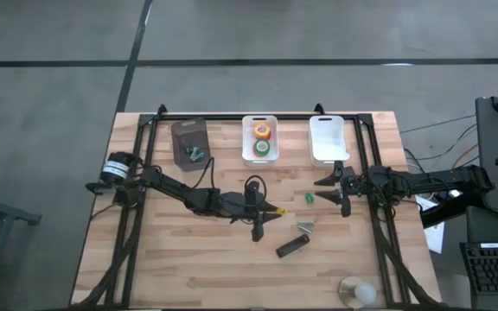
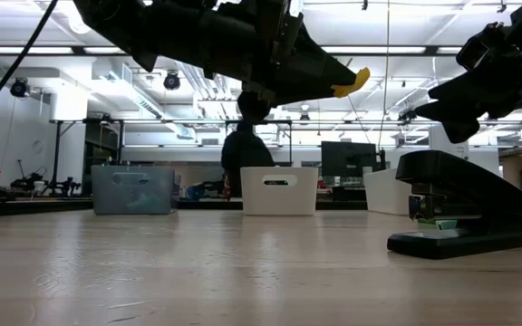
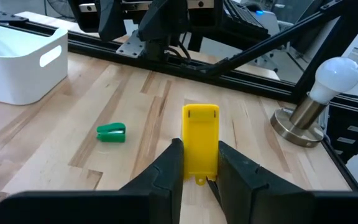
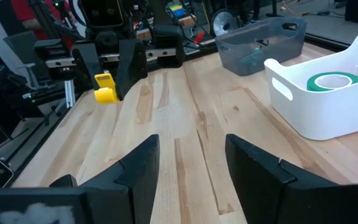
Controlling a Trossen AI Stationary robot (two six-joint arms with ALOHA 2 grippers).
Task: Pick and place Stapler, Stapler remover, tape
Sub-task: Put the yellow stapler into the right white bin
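My left gripper [image 1: 268, 210] hovers over the table's middle, shut on a small yellow plastic piece [image 3: 201, 138]. My right gripper [image 1: 334, 192] is open in front of the empty right white bin [image 1: 327, 138], touching nothing. The black stapler [image 1: 290, 248] lies flat on the table, nearer than both grippers. A silvery claw-shaped remover [image 1: 305, 226] lies just beyond it. A small green piece [image 1: 309, 198] lies between the grippers. Orange-yellow and green tape rolls [image 1: 261, 138] sit in the middle white bin [image 1: 245, 151]. My left gripper pinches the yellow piece between its two fingers [image 3: 174, 163], which sit on the long sides of its rear end [image 3: 199, 169]. The fingers point about level toward the table's right and lie along the piece. Its free end [image 2: 352, 81] sticks out past the fingertips, lifted clear of the table.
A grey bin [image 1: 188, 138] at the far left holds green bits. A light bulb on a metal base [image 1: 357, 291] stands at the near right corner. A black frame [image 1: 232, 115] runs along the table's far and side edges. Bare wood lies near left.
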